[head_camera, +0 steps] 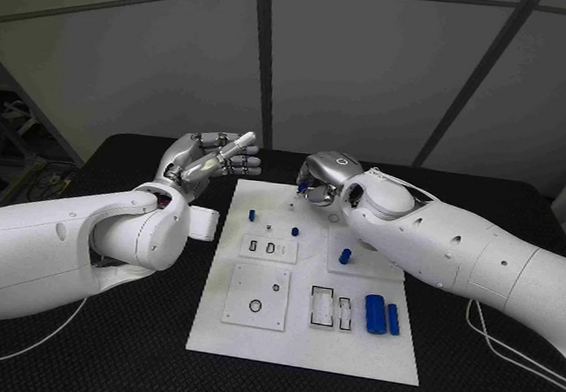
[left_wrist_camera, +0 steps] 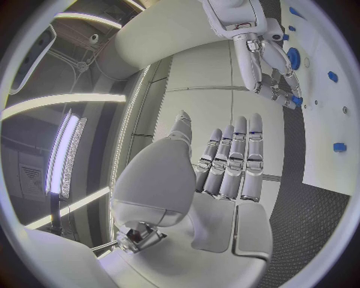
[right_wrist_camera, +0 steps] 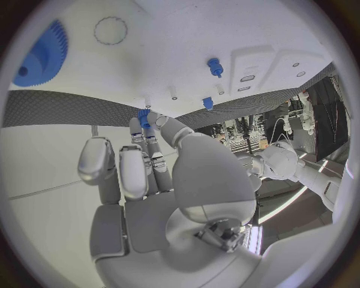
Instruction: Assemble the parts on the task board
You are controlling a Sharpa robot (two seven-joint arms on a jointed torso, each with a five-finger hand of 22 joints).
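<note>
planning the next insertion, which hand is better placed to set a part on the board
Right. The right hand is at the task board's far edge, pinching a small blue part. The left hand is raised off the board's side, holding nothing.

Both arms glossy white moulded shells with small dark round fastener holes, left hand and right hand silver metal with segmented fingers and pale pads, thin white cable trailing from under the right arm across the table.

No readable text, labels or numbers anywhere.
</note>
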